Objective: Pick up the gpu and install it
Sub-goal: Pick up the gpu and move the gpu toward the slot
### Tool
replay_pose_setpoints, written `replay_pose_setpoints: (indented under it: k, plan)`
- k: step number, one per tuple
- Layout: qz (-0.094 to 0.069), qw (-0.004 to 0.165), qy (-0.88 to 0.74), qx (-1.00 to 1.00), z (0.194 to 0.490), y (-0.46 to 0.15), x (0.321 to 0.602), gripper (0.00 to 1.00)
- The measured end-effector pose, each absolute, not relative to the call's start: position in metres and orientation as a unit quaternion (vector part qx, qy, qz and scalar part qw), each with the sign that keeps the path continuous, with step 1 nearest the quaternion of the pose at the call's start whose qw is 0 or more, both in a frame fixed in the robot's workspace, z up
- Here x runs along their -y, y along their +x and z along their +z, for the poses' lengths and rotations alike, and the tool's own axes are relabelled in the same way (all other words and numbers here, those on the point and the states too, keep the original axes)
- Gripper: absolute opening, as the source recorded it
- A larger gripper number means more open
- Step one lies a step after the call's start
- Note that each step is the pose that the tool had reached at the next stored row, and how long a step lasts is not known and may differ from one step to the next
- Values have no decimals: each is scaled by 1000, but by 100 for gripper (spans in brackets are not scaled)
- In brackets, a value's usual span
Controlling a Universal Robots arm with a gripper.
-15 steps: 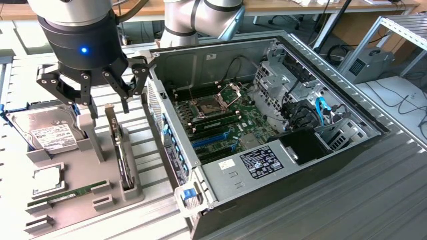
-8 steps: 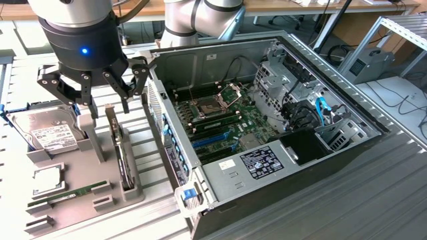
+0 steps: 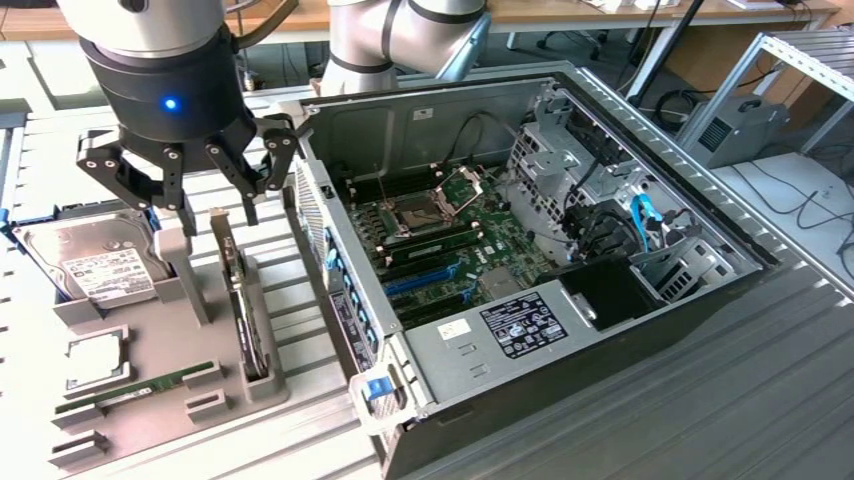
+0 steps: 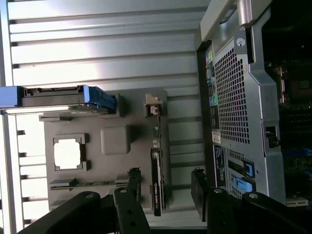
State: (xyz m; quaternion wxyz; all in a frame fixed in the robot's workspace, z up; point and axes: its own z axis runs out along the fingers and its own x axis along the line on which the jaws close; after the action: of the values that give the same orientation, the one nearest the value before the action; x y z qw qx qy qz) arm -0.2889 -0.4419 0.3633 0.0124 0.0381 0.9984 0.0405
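Note:
The gpu is a long thin dark card standing on edge in a slot of the grey holder, just to the exterior view's left of the open computer case. My gripper hangs above the card's middle, open, with nothing between its fingers. In the wrist view the gpu runs lengthwise between my two black fingers, its silver bracket at the far end. The gripper is above the card, not touching it.
The grey holder also carries a hard drive in a blue frame, a square processor and a green memory stick. Blue expansion slots lie on the motherboard inside the case. The case's perforated rear wall stands close beside the card.

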Motion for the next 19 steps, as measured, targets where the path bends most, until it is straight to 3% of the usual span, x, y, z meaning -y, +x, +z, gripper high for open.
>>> replay_pose_setpoints:
  k: [19]
  plan:
    - [47,12,38,-998,357,-289,436,55]
